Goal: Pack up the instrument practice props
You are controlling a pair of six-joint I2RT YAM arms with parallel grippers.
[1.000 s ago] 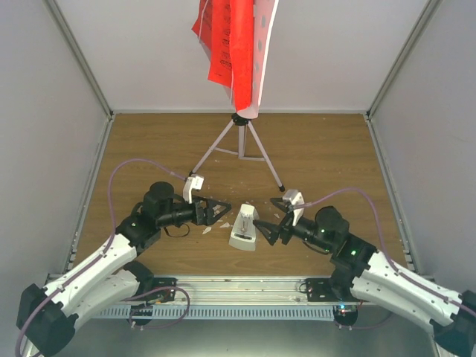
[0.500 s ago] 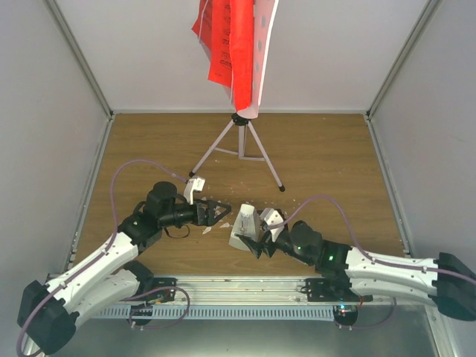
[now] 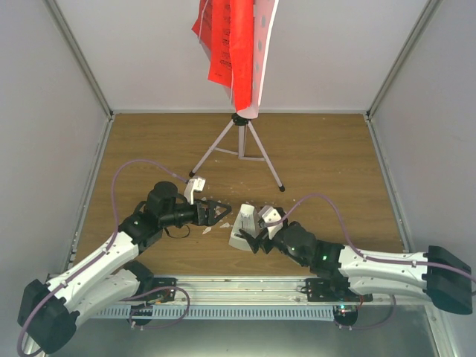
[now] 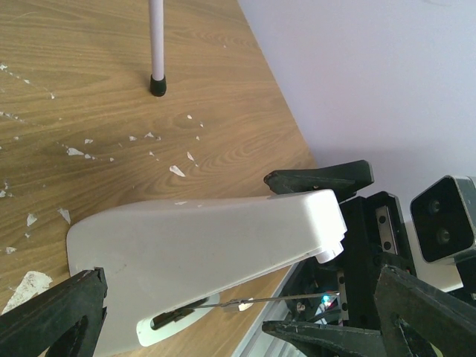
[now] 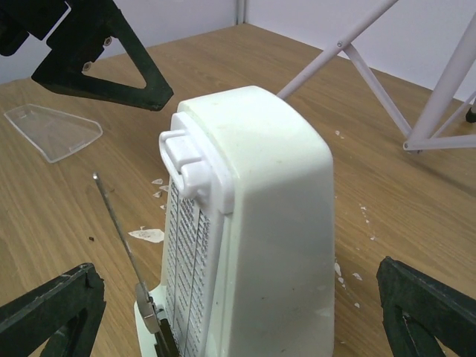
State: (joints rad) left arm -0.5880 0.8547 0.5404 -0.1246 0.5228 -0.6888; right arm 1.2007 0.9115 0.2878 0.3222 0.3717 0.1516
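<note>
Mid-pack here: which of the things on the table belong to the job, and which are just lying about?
Belong to the job:
- white metronome
- music-stand plate
- tripod legs
- red sheets

Lying about:
- white crumbs
- clear plastic piece, possibly the metronome's cover; cannot tell

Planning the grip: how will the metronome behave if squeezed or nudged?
The metronome has smooth, sloping plastic sides, so a grip may slip upward. It looks like light plastic, so a nudge would probably skid it across the wood. Its thin, exposed pendulum rod could bend if knocked.
</note>
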